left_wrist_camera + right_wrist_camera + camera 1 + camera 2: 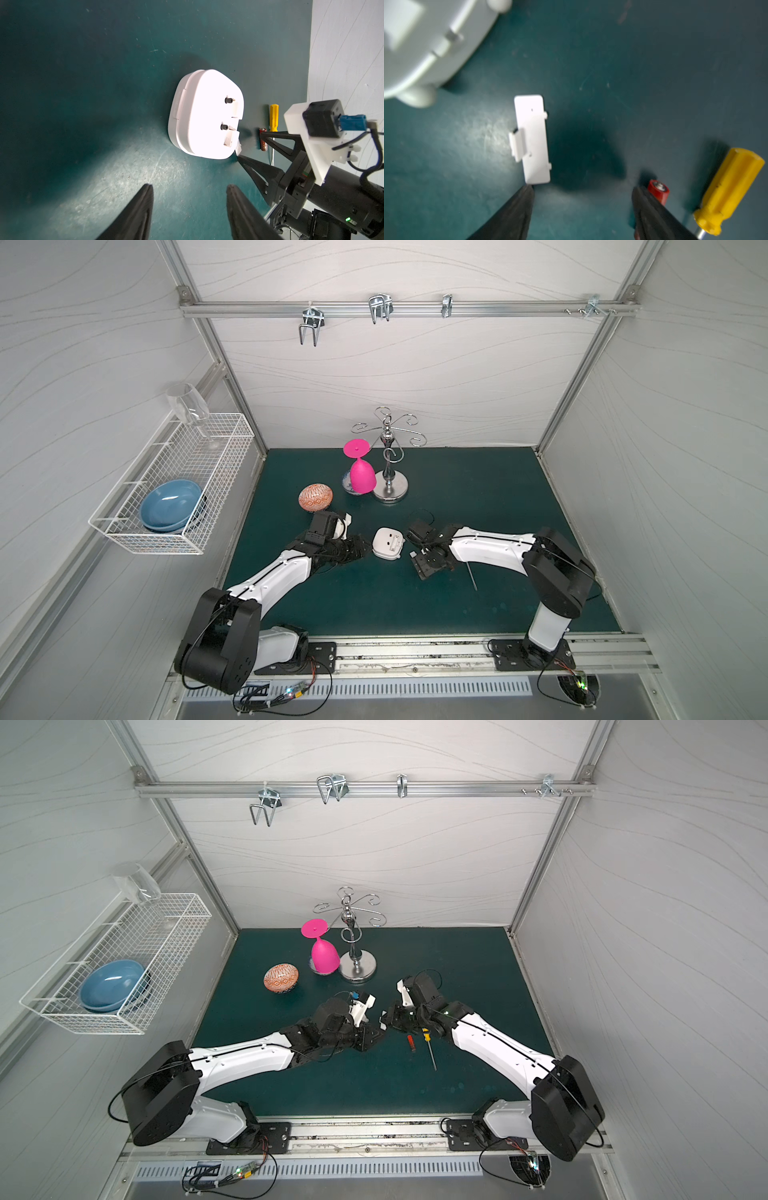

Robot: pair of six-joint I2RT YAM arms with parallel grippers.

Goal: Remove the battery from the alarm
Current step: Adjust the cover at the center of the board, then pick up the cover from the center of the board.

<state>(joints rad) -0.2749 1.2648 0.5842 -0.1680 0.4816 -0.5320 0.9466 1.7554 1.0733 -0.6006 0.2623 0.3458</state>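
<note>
The right gripper (582,189) stood wide and empty — the battery (658,192) lay out of the alarm (203,114), beneath one finger near its tip, crossing under it at an angle, beside the screwdriver (733,187) — with the left gripper (189,187) also open, farther off.

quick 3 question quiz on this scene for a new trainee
1. True or false: the battery lies on the mat beside the screwdriver.
2. How does the alarm lie? A) dial up B) back up C) standing on its edge
3. Fill in: the right gripper is ____ and holds nothing.

Key: 1 true; 2 B; 3 open
</note>
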